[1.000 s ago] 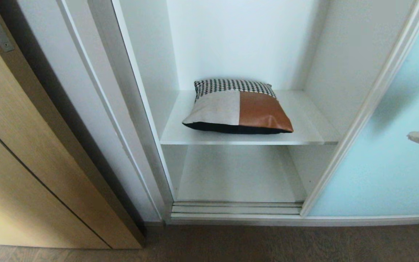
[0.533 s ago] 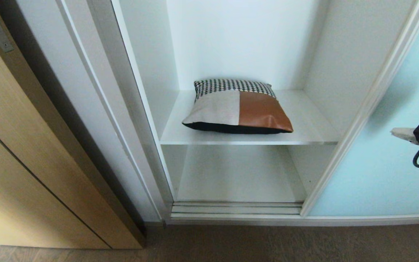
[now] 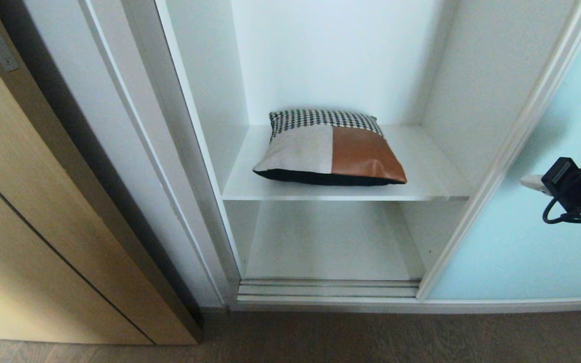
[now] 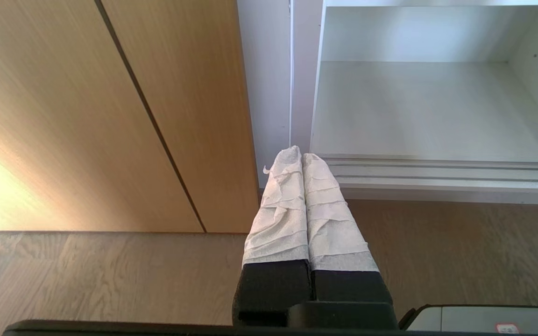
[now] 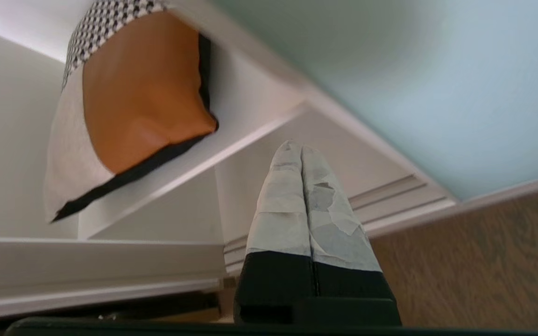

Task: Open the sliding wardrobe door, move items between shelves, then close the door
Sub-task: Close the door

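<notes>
Here's the upper shelf [image 3: 421, 171], a plain white board spanning the wardrobe interior, and flat on it lies the patchwork cushion [image 3: 328, 148], houndstooth strip toward the back wall, cream panel left, rust-brown panel right, its dark front edge near the shelf's lip. Bare board shows either side. Below, the bottom shelf [image 3: 328, 242] sits just behind the sliding track.

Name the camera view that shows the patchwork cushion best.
The head view: the whole cushion lies flat on the upper shelf, all three panels visible. The right wrist view catches it only partly, cropped at the frame edge and skewed. The left wrist view shows none of it.
</notes>
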Robot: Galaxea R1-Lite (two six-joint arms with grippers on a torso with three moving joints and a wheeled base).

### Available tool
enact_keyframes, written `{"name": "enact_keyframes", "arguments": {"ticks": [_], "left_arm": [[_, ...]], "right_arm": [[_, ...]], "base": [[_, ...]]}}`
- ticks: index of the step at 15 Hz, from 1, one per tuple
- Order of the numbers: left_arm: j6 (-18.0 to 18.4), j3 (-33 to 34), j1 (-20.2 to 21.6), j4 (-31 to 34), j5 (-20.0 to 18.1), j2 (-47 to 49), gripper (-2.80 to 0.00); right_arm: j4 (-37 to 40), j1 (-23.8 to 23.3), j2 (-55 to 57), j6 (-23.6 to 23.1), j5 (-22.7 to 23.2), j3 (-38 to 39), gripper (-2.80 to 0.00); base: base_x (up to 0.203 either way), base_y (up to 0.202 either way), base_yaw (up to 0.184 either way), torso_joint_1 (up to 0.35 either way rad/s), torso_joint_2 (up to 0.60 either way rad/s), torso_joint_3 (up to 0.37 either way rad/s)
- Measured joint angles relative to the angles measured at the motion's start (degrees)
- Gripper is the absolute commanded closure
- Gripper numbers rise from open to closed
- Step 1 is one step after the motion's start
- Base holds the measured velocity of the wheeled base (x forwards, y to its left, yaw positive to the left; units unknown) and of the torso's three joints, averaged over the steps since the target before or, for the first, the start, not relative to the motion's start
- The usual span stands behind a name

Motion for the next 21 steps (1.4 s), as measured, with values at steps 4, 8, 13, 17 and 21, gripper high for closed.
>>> {"name": "enact_keyframes", "arguments": {"ticks": [4, 8, 13, 17, 21], "left_arm": [[0.0, 0.0, 0.0, 0.01, 0.0, 0.0, 0.0], [0.01, 0.0, 0.0, -0.01, -0.02, 0.0, 0.0], [0.01, 0.0, 0.0, 0.01, 0.0, 0.0, 0.0], [0.01, 0.0, 0.02, 0.01, -0.02, 0.0, 0.0], [0.01, 0.0, 0.0, -0.01, 0.0, 0.0, 0.0]], "right_arm": [[-0.13, 0.16, 2.26, 0.01, -3.65, -3.37, 0.0], [-0.11, 0.16, 3.55, 0.01, -4.44, -4.66, 0.0], [-0.11, 0.38, 5.13, 0.05, -4.61, -6.26, 0.0], [-0.13, 1.83, 6.64, 1.57, -8.99, -8.2, 0.0], [-0.08, 3.41, 8.22, 1.87, -10.74, -10.18, 0.0]], "base": [[0.0, 0.0, 0.0, 0.0, 0.0, 0.0], [0.0, 0.0, 0.0, 0.0, 0.0, 0.0], [0.0, 0.0, 0.0, 0.0, 0.0, 0.0], [0.0, 0.0, 0.0, 0.0, 0.0, 0.0], [0.0, 0.0, 0.0, 0.0, 0.0, 0.0]]}}
